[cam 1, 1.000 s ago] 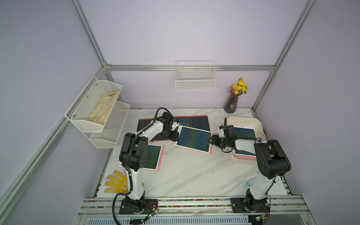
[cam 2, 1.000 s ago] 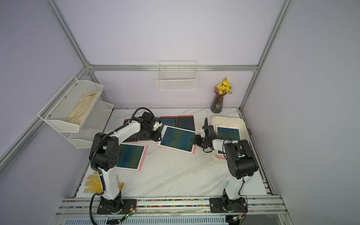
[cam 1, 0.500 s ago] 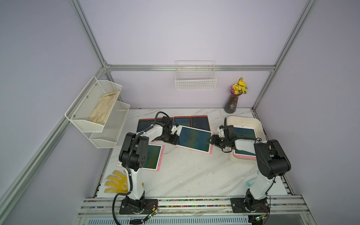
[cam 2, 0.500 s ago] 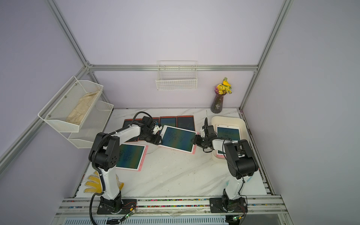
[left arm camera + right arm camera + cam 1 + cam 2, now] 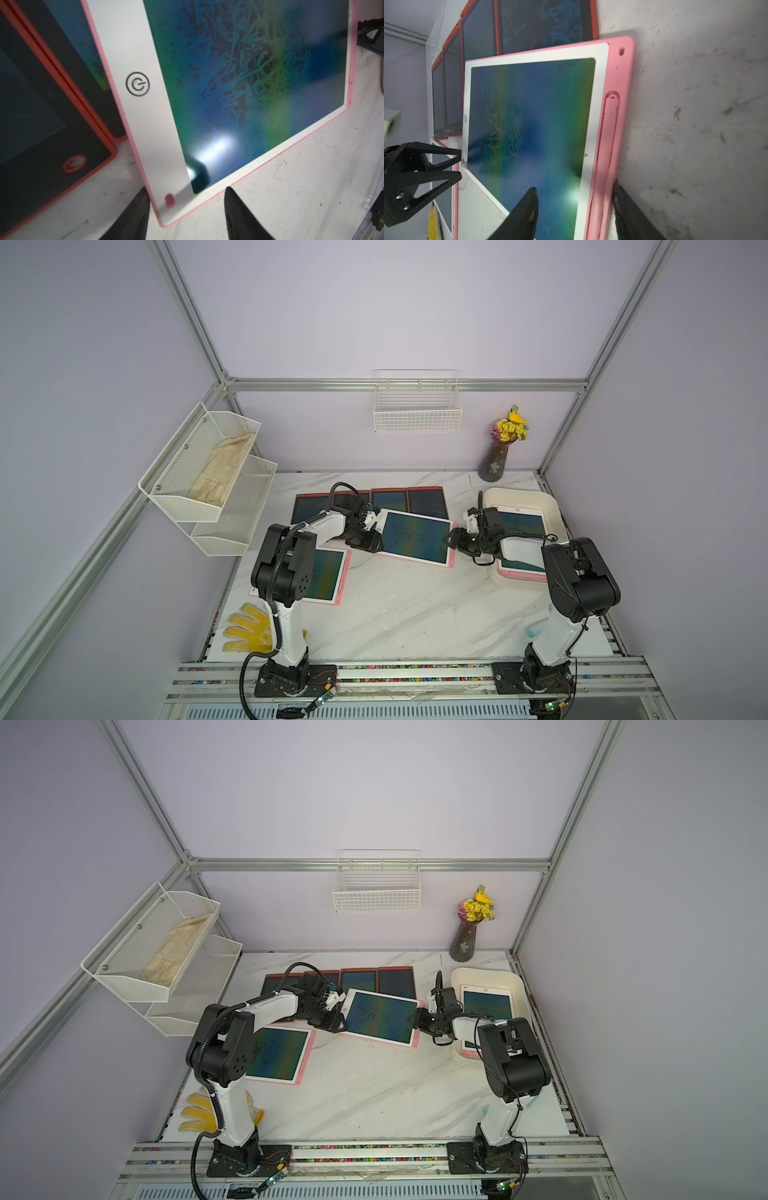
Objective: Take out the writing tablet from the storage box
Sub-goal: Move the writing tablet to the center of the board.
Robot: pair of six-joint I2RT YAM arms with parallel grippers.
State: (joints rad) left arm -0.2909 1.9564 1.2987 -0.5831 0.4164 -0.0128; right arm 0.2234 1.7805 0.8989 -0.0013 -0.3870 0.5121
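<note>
Action sits mid-tabletop: the flat pink-framed writing tablet with its white bezel and blue-green screen (image 5: 415, 537) lies clear of the shallow cream-white plastic storage box (image 5: 552, 506), which stands by the right edge of the white marble tabletop (image 5: 415, 614). The tablet's far side laps over the row of red-framed dark tablets (image 5: 428, 502) lined along the back edge, so it looks propped rather than flat.

The black right end effector (image 5: 573, 187) straddles the side that carries the pink stylus (image 5: 610, 116). One finger hangs over the screen and the other sits off the pink rim, so the jaws are parted and nothing is pinched. Opposite, the black left end effector (image 5: 185, 191) is parted too, bracketing the corner by the small red button, with one tip just at the rim. Hemming the tablet from both short sides reads as squaring it up so it cannot spin.

Now the room. Bare marble opens toward the front edge. A second pink-framed tablet (image 5: 328, 574) lies just beside on the left-front side, so a slide that way is tight. The right arm reaches across the box, where another white-bezelled tablet (image 5: 523, 522) waits, so any retreat must clear that low wall.
</note>
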